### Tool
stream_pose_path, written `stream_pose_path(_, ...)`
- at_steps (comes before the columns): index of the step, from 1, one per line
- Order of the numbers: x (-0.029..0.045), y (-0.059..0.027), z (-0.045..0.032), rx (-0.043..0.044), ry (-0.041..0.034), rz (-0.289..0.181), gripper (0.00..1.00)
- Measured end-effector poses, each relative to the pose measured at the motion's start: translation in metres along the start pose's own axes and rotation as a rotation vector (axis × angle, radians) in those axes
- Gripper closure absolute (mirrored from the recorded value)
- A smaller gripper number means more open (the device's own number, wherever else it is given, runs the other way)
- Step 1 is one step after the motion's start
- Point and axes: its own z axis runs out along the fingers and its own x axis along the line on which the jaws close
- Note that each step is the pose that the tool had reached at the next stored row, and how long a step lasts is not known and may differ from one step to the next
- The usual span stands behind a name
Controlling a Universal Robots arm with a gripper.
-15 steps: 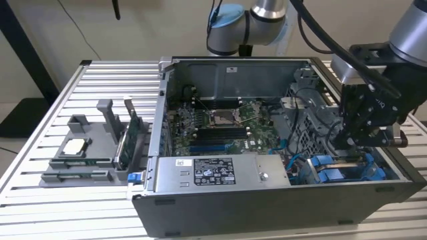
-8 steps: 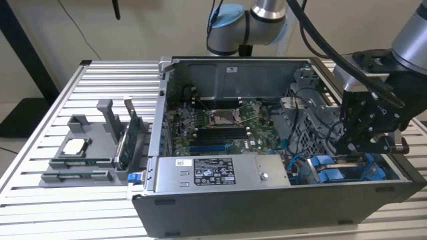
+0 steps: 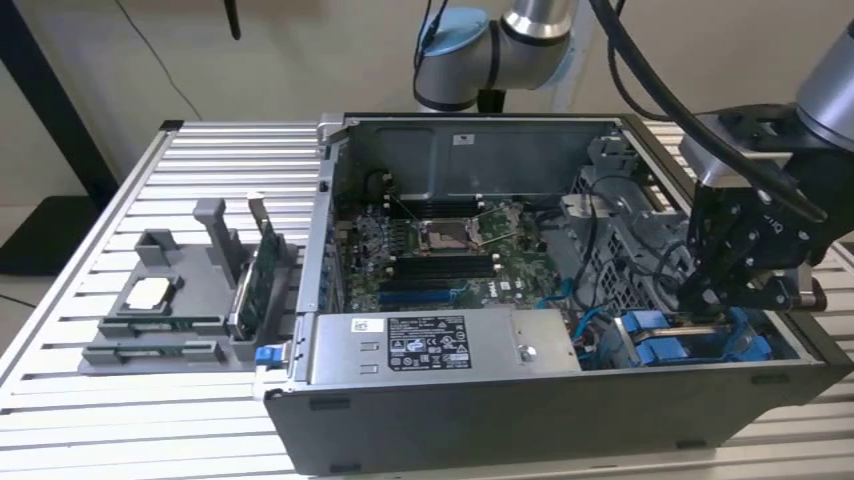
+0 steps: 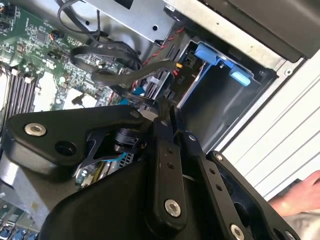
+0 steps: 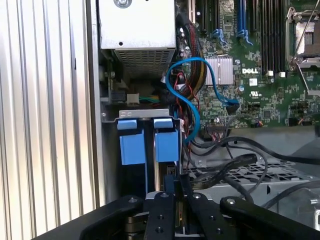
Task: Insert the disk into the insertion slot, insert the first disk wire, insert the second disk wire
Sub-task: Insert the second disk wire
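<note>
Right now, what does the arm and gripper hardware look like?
The arm has silver tube links and pale blue joint caps, with black cables running down it. The gripper is matt black, built from flat linkage bars with silver pivot screws. In both wrist views its fingers are slim black bars with round bolt heads.

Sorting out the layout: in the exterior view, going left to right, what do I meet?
Grey parts holder → upright card → power-supply box → blue caddies with the gripper just above them.
</note>
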Motion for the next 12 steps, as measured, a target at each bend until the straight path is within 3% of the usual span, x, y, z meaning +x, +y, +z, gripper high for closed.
stream_pose_path(6,-0.0001,-0.0075,0.0023,-0.0082,0.0003,0.001,0.84)
stream_pose_path(12,0.0003,-0.009,0.0054,-0.0149,0.0008,0.001,0.84)
